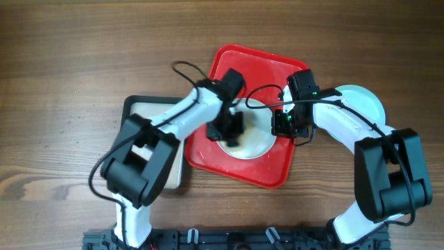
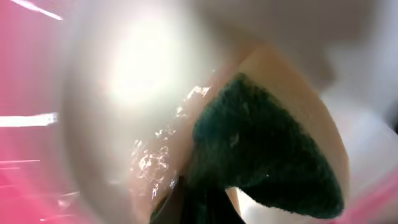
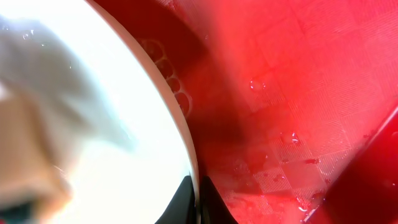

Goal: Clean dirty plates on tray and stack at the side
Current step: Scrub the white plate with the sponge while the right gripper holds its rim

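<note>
Red tray [image 3: 311, 93] w/ grid-pattern floor, white plate [image 3: 155, 155], dk green sponge [image 2: 261, 149], brown wood-grain table [image 1: 69, 55].

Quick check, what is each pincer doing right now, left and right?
Left pincer: closed on the green scouring sponge, pressed to the white round plate.
Right pincer: closed on that plate's rim.

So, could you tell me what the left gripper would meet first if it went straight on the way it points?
The plate: the left gripper points down at it, and its sponge seems to touch it, though the blur hides exact contact.
</note>
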